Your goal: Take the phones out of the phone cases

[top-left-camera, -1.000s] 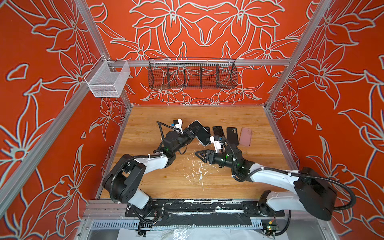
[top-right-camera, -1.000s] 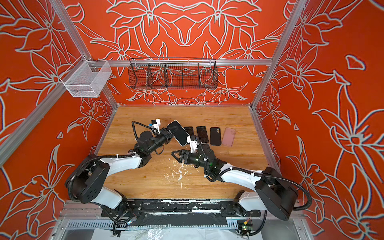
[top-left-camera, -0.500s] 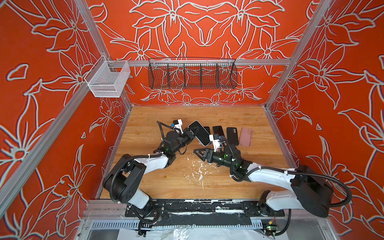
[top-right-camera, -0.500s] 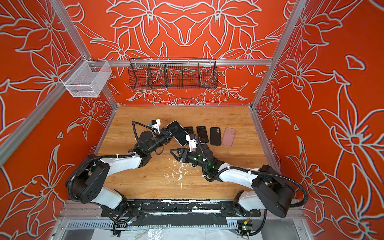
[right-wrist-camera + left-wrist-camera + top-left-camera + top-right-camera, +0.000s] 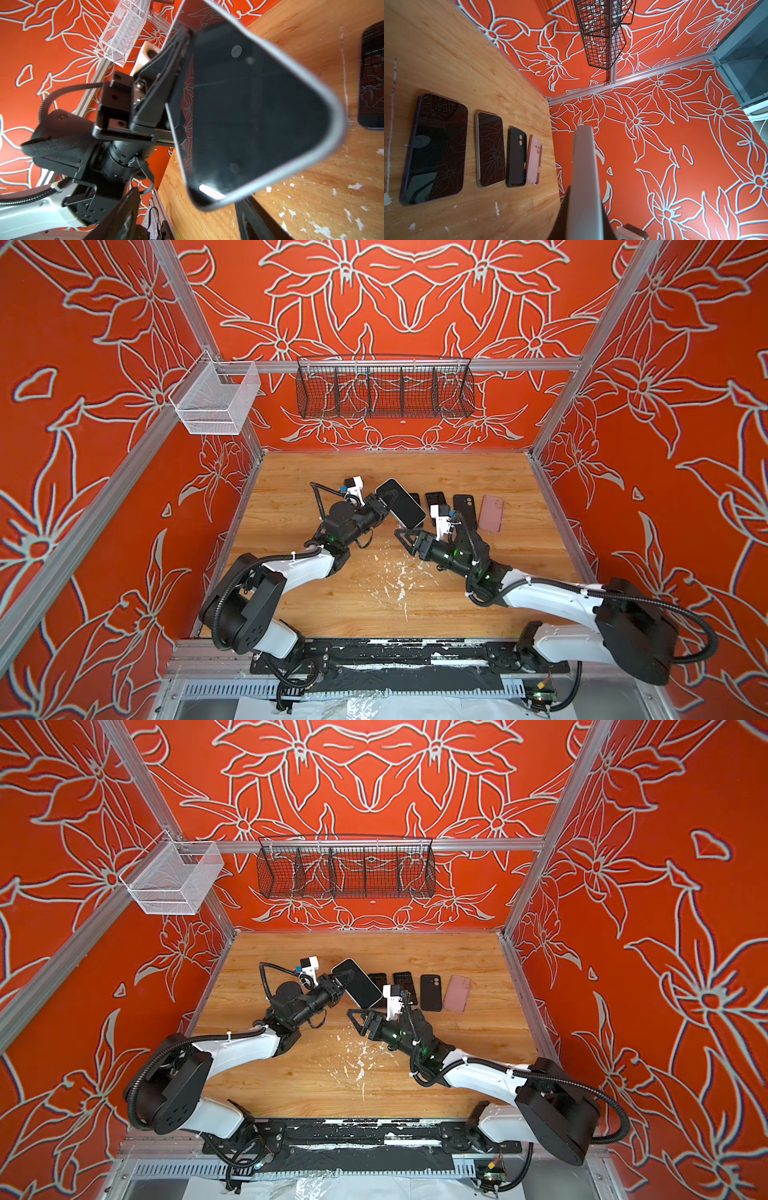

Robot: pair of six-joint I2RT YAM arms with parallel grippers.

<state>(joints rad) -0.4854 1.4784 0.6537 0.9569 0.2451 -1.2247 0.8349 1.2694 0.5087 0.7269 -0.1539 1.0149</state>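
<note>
While the left fingers (image 5: 377,502) clamp shut on one long edge of the phone (image 5: 402,502), it hangs clear of the table (image 5: 457,472), tilted. Its dark screen faces up in both top views, with the same grip at the left fingers (image 5: 334,984) and phone (image 5: 358,984). The phone sits left of centre, over the near end of the row of items. A pale rim runs round the phone (image 5: 259,108); can't tell if that rim is the case. In the left wrist view the phone (image 5: 584,176) is edge-on, a pale thick strip.

The right fingers (image 5: 409,537) are spread wide and hold nothing, low over the table just below the phone's lower corner. In the right wrist view one of the right fingers (image 5: 124,218) is on either side of that corner. No contact is visible.

The left fingers (image 5: 162,87) pinch front and back near the phone's side.

Flat on the table in a row:
- dark phone (image 5: 433,149), screen up
- second phone (image 5: 491,149), screen up
- black case (image 5: 516,158), camera hole showing
- pink case (image 5: 534,160), just beside the black one

The black case (image 5: 464,510) and pink case (image 5: 491,512) lie right of the held phone.

White scuffs (image 5: 399,580) mark the table centre. A black wire basket (image 5: 384,391) is on the back wall and a white mesh bin (image 5: 216,400) on the left rail.
</note>
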